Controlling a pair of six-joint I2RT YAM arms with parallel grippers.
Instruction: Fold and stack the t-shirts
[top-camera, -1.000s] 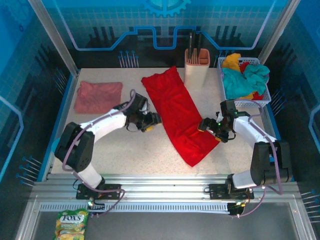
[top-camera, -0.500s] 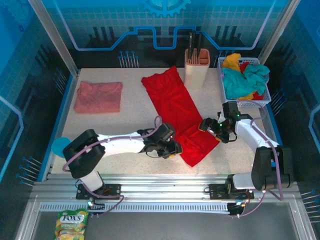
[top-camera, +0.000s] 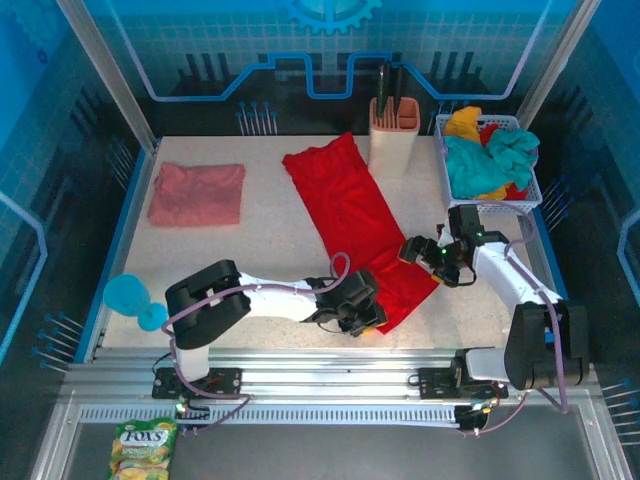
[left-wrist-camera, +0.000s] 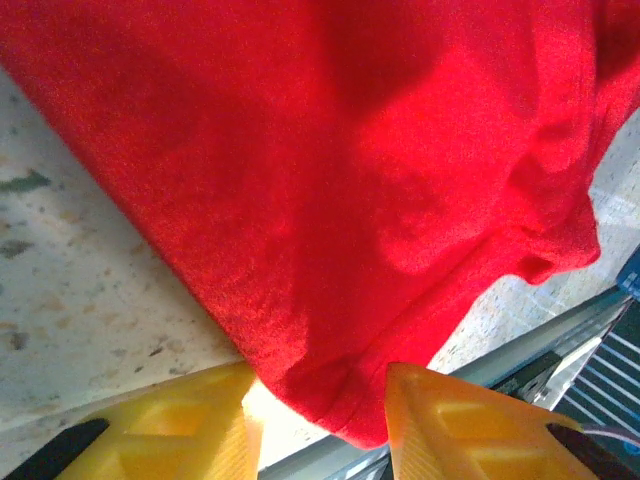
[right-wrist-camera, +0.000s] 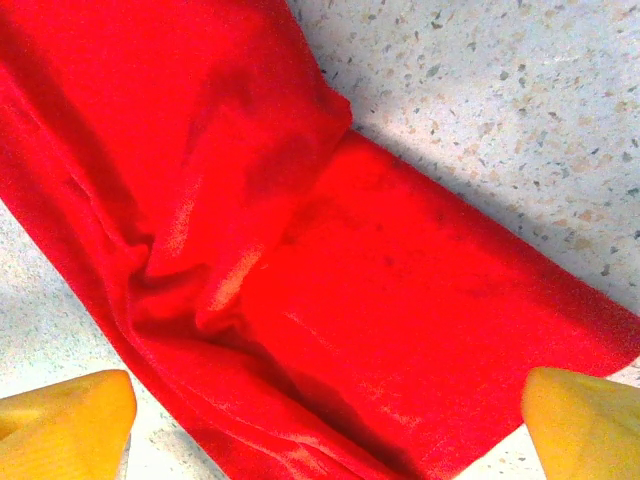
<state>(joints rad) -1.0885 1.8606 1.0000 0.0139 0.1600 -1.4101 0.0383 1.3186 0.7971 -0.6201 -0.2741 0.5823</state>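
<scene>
The red t-shirt (top-camera: 352, 215) lies as a long folded strip, running diagonally from the back middle of the table to the near right. The dusty pink t-shirt (top-camera: 197, 193) lies folded at the back left. My left gripper (top-camera: 368, 318) sits at the red shirt's near corner. In the left wrist view its yellow fingers (left-wrist-camera: 460, 420) stand partly apart, with that corner (left-wrist-camera: 330, 390) between them and a gap on the left side. My right gripper (top-camera: 418, 252) hovers wide open over the strip's right edge, its fingertips (right-wrist-camera: 65, 415) either side of the red cloth (right-wrist-camera: 380, 300).
A beige holder with dark handles (top-camera: 393, 135) stands behind the red shirt. A white basket (top-camera: 525, 200) of teal, yellow and red cloths is at the back right. The table's metal front rail (top-camera: 330, 360) runs just below the left gripper. A snack bag (top-camera: 143, 447) lies off the table.
My left arm has swung from the red shirt's left side down to its near corner, and its jaws have narrowed. The right gripper has barely moved.
</scene>
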